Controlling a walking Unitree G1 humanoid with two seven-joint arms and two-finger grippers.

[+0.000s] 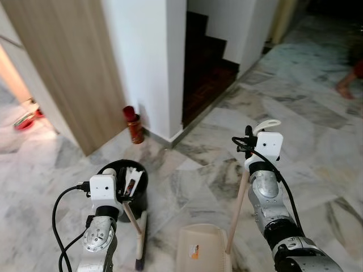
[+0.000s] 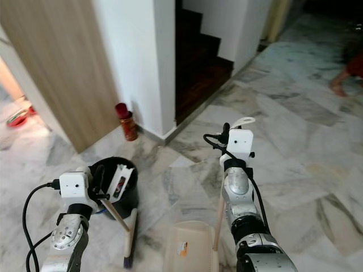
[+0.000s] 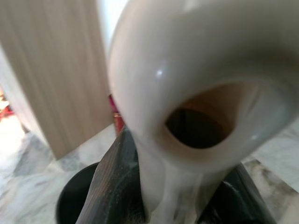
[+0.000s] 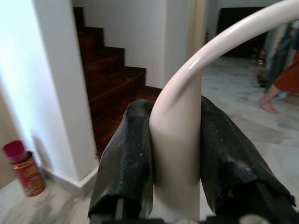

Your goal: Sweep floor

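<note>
Right wrist view alone shows fingers (image 4: 126, 154) clamping dustpan handle (image 4: 180, 140), apparently.

The two head views look forward and down from above both arms, sharing the marble floor (image 1: 317, 141), black bin (image 1: 113, 170) and dark staircase (image 1: 204, 62). Each wrist view sits very close behind its tool, facing the same wall corner; the right one also takes in the stairs.

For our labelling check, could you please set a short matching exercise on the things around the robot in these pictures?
Things:
1. broom
2. dustpan
3. black bin
4. red can

Places or states:
A. by the white wall's corner
B. handle clamped in the right gripper
C. handle clamped in the left gripper
D. standing behind the left arm

Pairs: 1-C, 2-B, 3-D, 4-A
</note>
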